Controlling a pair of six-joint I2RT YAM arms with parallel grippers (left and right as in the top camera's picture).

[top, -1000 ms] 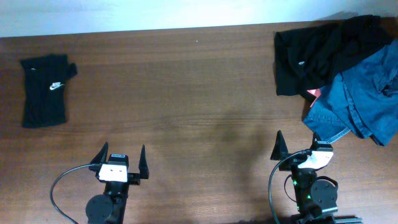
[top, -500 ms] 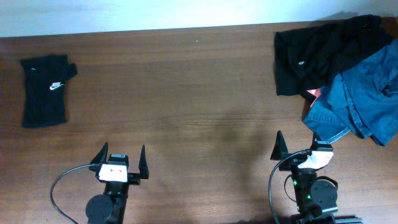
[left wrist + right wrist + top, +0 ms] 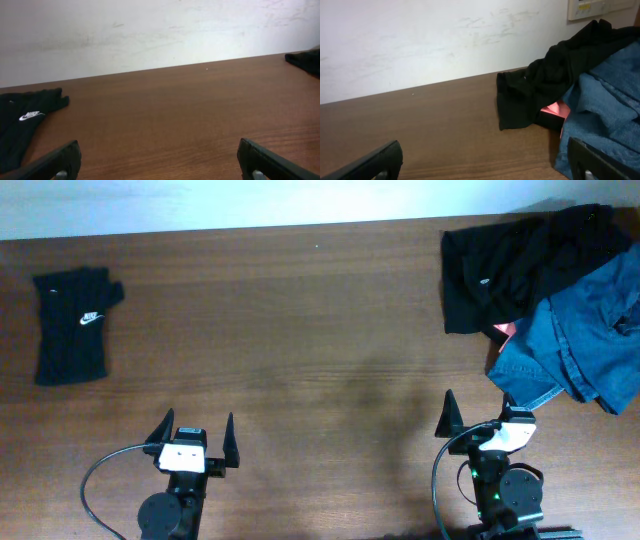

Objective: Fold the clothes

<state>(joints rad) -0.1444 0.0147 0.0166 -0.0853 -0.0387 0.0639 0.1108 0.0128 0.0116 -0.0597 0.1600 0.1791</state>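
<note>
The clothes lie in two places. A folded black piece with a white swoosh [image 3: 72, 325] [image 3: 25, 125] rests flat at the far left. At the back right sits a heap: a crumpled black shirt [image 3: 510, 270] [image 3: 545, 85], blue denim [image 3: 585, 345] [image 3: 605, 110] partly under it, and a coral-pink piece [image 3: 507, 330] [image 3: 554, 109] peeking out between them. My left gripper [image 3: 197, 425] [image 3: 159, 150] stands open near the front edge, over bare wood. My right gripper [image 3: 480, 405] [image 3: 485, 150] is open too, its right finger close beside the denim's near edge. Neither holds anything.
The brown wooden table [image 3: 320, 330] runs back to a white wall [image 3: 150, 30]. The heap reaches the right edge of the overhead view. Black cables loop at both arm bases by the front edge.
</note>
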